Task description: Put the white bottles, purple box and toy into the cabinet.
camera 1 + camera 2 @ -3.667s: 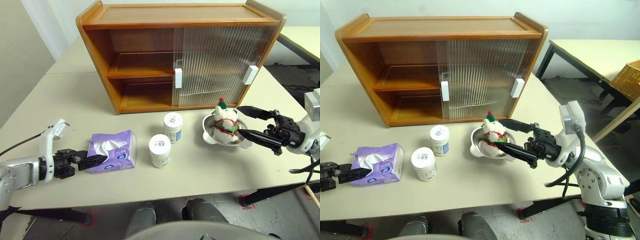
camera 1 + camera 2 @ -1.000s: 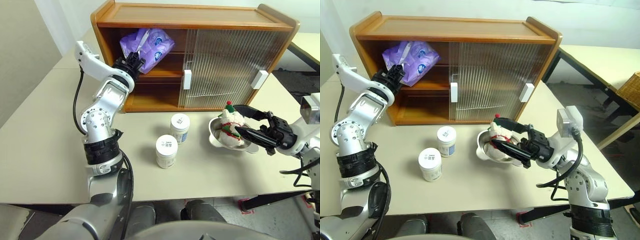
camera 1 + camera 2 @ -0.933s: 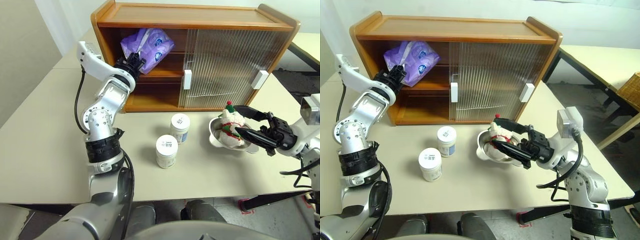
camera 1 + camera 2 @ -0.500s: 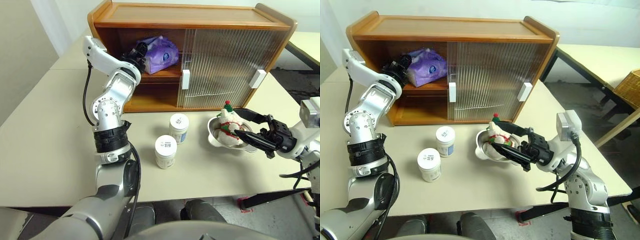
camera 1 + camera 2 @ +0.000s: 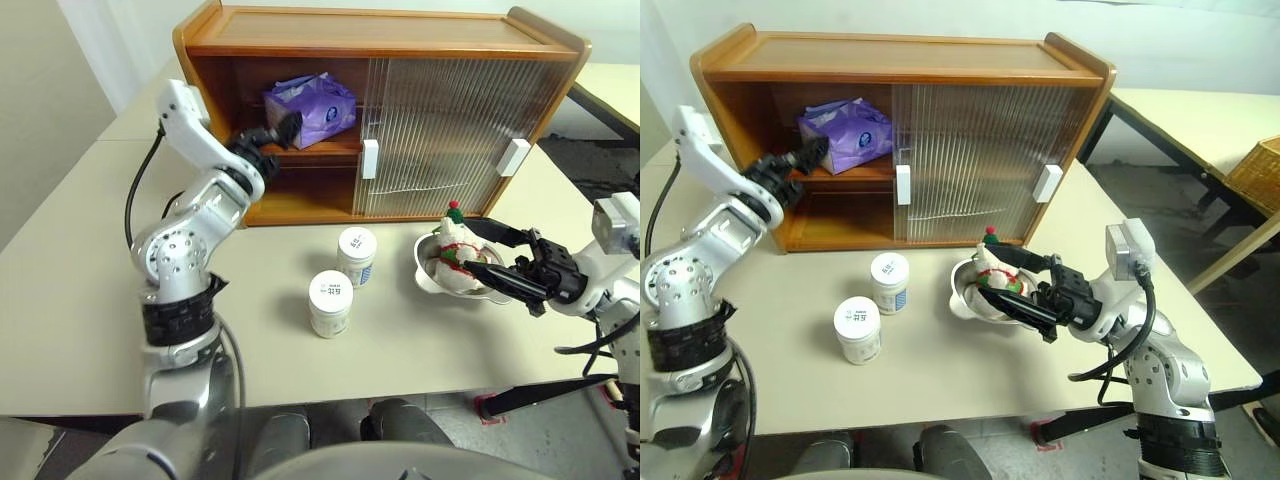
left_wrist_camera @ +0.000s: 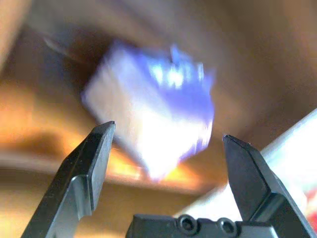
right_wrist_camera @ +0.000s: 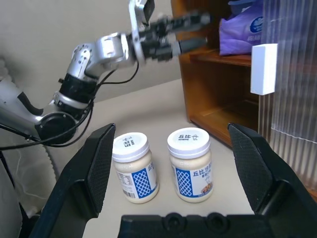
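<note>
The purple box lies on the upper shelf of the cabinet, in its open left half. My left gripper is open just in front of that shelf, apart from the box; the left wrist view shows the purple box ahead, beyond the fingers. Two white bottles stand on the table before the cabinet. The toy sits in its silver dish to their right. My right gripper is open, its fingers above the toy with nothing between them; contact cannot be told.
Ribbed sliding doors with white handles cover the cabinet's right half. The lower shelf on the left is bare. A second table and a wicker basket stand off to the right. The table's front edge lies close in front of the bottles.
My left gripper opened and let go of the purple box, which now rests on the upper shelf. The gripper then drew back out of the cabinet. My right arm stayed still.
</note>
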Available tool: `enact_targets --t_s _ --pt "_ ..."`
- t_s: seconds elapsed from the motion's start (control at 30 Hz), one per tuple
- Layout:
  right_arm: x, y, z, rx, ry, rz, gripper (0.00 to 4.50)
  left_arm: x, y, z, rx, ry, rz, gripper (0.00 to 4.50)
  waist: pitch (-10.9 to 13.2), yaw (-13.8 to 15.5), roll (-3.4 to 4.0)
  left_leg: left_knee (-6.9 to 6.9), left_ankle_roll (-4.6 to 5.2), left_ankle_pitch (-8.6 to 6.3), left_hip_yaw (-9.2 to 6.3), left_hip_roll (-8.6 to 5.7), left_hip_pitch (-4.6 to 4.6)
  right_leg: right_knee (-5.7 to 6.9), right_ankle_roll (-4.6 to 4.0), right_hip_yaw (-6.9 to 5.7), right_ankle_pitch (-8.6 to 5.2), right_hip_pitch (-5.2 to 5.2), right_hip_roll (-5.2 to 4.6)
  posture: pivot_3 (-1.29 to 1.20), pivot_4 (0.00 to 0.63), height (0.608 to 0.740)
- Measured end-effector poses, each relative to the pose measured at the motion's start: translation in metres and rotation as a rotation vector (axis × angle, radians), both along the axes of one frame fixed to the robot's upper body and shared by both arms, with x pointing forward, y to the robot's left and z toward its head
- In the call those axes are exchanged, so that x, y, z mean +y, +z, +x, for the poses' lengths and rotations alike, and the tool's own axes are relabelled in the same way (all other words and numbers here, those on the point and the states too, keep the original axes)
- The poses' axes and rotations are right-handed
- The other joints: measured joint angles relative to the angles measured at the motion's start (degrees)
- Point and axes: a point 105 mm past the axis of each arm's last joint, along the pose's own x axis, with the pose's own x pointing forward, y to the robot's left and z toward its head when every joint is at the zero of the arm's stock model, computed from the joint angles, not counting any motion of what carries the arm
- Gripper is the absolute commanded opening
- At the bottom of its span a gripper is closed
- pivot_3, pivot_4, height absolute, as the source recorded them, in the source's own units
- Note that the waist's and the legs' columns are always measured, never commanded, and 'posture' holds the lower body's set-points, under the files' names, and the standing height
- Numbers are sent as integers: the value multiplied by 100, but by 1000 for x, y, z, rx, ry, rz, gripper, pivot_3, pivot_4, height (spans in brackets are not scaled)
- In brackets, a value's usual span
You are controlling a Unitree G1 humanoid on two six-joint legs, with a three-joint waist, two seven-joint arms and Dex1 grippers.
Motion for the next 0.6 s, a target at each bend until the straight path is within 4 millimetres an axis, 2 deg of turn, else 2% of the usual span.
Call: enact_targets --t_s 0.1,0.2,0.37,0.5,0.6 --pt "0 0 0 -1 1 -1 4500 -3 -11 -12 -21 -86 148 2842 0 35 1 1 -1 -1 -4 0 1 0 -34 -2 18 0 0 -101 3 740" --pt "0 0 1 1 0 -1 4500 -17 -10 -17 -74 -179 213 1688 0 113 0 13 0 -2 -8 0 -1 0 -36 -3 19 1 0 -104 5 740" --pt "-1 0 0 4 -2 -3 4500 -27 -13 -15 -174 -228 406 17 1 114 4 15 0 -4 -10 3 -2 1 -38 -5 20 -2 0 -110 6 740" --pt "0 -1 -1 9 -3 -6 4500 -34 -6 0 -235 -199 393 17 2 124 6 20 1 -4 -17 3 -13 1 -35 -9 21 -5 -2 -126 6 740" --pt "-1 -3 -2 17 -11 -8 4500 -31 -8 11 -244 -169 407 17 1 104 9 18 1 -4 -17 3 -18 1 -32 -9 20 -9 -3 -138 6 740"
